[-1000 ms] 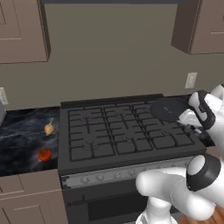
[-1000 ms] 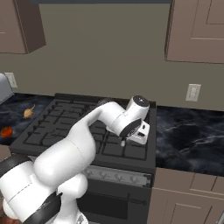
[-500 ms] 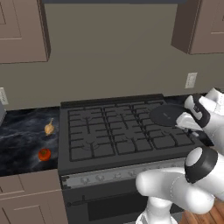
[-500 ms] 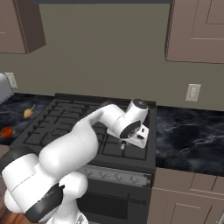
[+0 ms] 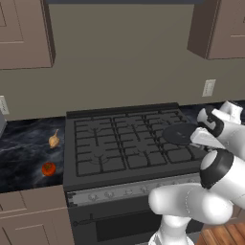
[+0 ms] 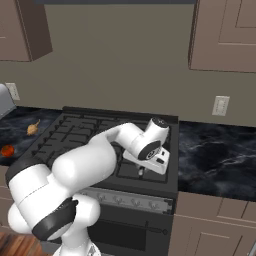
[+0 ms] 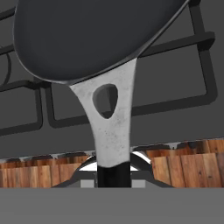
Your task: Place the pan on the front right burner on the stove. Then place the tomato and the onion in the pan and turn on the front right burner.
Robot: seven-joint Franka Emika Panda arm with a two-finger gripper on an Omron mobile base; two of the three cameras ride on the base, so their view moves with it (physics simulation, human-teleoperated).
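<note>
Left base view, stove: a wide dark range with black grates, set between dark marbled counter stretches; silver knob strip along its near face.
Left base view, pan: a round dark disc over the right side of the grates, roughly above the front right burner; whether it rests on the grate or hangs just above it cannot be told.
Left base view, gripper: at the pan's right edge, partly hidden by the white arm.
Left base view, onion: on the counter left of the stove, toward the far side.
Left base view, tomato: on the same counter, nearer than the onion and apart from it.
Right base view, gripper: above the near right part of the stove; the arm hides the pan.
Right base view, onion and tomato: on the counter at far left, apart.
Hand view, pan: dark bowl at top, its pale handle with a teardrop hole running down to the fingers.
Hand view, jaws: clenched on the black end of the pan handle.
Hand view, background: grate bars under the pan, wooden floor beyond the stove edge.
</note>
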